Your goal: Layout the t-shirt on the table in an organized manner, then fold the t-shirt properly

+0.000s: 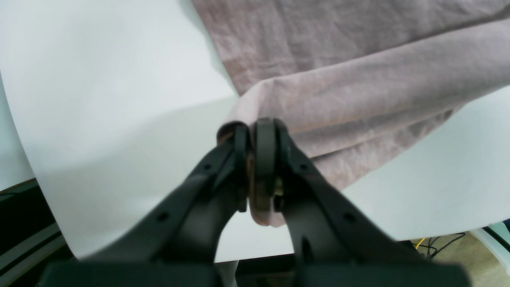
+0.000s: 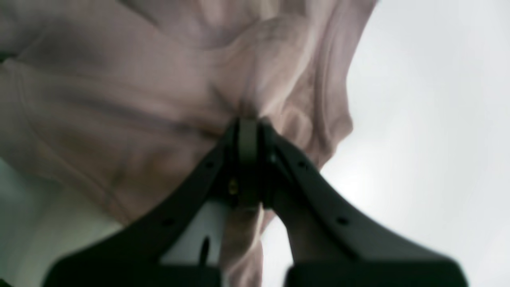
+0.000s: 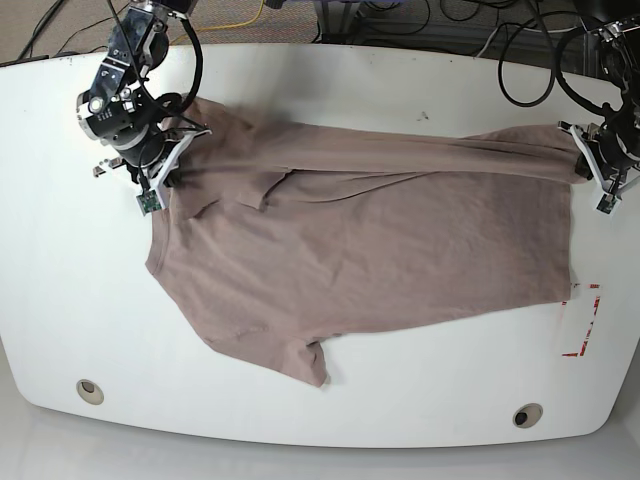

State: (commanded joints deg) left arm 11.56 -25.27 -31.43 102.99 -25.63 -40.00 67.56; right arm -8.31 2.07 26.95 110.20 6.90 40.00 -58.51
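Observation:
The mauve-brown t-shirt (image 3: 370, 245) lies spread across the white table (image 3: 60, 260), its far edge stretched taut between the two arms. My left gripper (image 1: 252, 131) is shut on a corner of the t-shirt (image 1: 358, 99) at the right side of the base view (image 3: 582, 152). My right gripper (image 2: 249, 125) is shut on bunched cloth of the t-shirt (image 2: 119, 99), at the far left of the base view (image 3: 180, 150). One sleeve (image 3: 300, 360) points toward the front edge.
Two round grey grommets (image 3: 89, 390) (image 3: 527, 414) sit near the table's front edge. Red tape marks (image 3: 585, 320) show at the front right. Cables (image 3: 520, 50) lie on the floor beyond the far edge.

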